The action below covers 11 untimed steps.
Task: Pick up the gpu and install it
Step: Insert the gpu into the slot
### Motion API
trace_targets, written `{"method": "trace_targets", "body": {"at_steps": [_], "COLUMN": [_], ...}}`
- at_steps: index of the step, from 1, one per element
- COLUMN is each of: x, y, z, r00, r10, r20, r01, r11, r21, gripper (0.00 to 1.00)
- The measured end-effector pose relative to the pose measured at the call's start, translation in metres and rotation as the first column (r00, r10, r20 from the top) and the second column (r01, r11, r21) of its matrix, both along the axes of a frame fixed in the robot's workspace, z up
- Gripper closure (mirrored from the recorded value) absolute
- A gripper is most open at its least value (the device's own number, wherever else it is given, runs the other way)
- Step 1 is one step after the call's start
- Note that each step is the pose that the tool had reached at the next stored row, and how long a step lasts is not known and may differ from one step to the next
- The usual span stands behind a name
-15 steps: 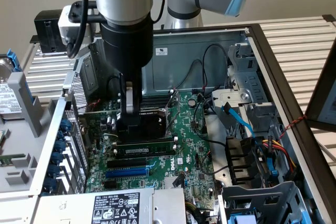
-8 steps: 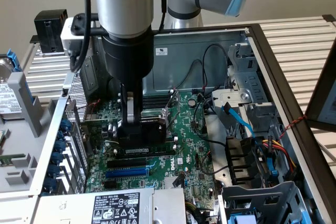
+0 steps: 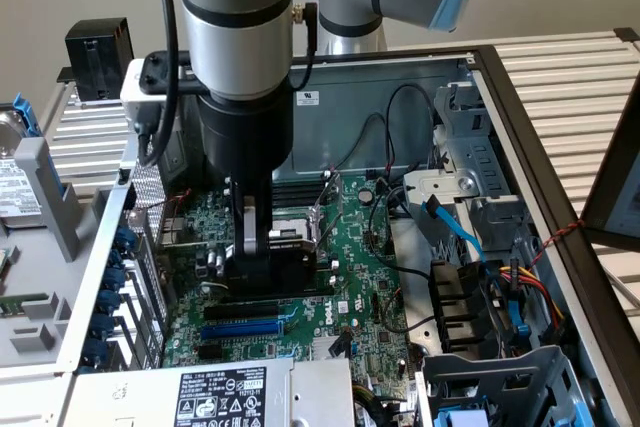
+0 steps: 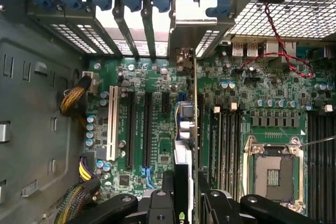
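**Card held on edge over the board, jaws clamped on it**

The gripper (image 3: 262,265) reaches straight down into the open computer case (image 3: 400,97), a little to the exterior view's left of centre. Its jaws are clamped on the gpu (image 3: 296,249), one on each flat face. The card stands on edge, with its black cooler showing beside the silver finger.

In the wrist view the gpu (image 4: 190,129) appears as a thin edge running away from the gripper (image 4: 185,195) across the motherboard (image 4: 157,93). The card's metal bracket (image 4: 197,24) at the far end sits against the rear slot openings (image 4: 131,30). The card lies between the long black slots (image 4: 147,124) and the processor socket (image 4: 273,166). I cannot tell how low its lower edge is, or whether the contacts are in a slot (image 3: 245,329).

The card looks light and stiff, but I judge it to be fragile. The circuit board would flex or crack under a twisting load, and the contact edge and small parts should not be squeezed. The cooler shroud and the bare upper edge look like the safest places to hold it. The smooth plastic could slip if the card is pushed at an angle.
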State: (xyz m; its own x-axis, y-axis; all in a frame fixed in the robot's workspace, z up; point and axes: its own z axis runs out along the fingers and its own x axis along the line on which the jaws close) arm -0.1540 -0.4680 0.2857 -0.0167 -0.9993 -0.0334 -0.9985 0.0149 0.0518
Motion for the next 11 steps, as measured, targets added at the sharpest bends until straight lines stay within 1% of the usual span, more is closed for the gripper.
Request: {"method": "trace_targets", "body": {"at_steps": [6,9,11], "x": [-0.002,-0.005,-0.007], "y": [-0.001,-0.0009,0.0001], "z": [-0.011,-0.0146,-0.0163], "r00": [1.0,1.0,1.0], "r10": [-0.001,-0.002,-0.004], "r20": [0.0,0.0,0.0001], "r01": [0.001,0.002,0.004], "r11": [1.0,1.0,1.0], "r21": [0.0022,0.0052,0.0069], "gripper": [0.73,0.73,0.73]}}
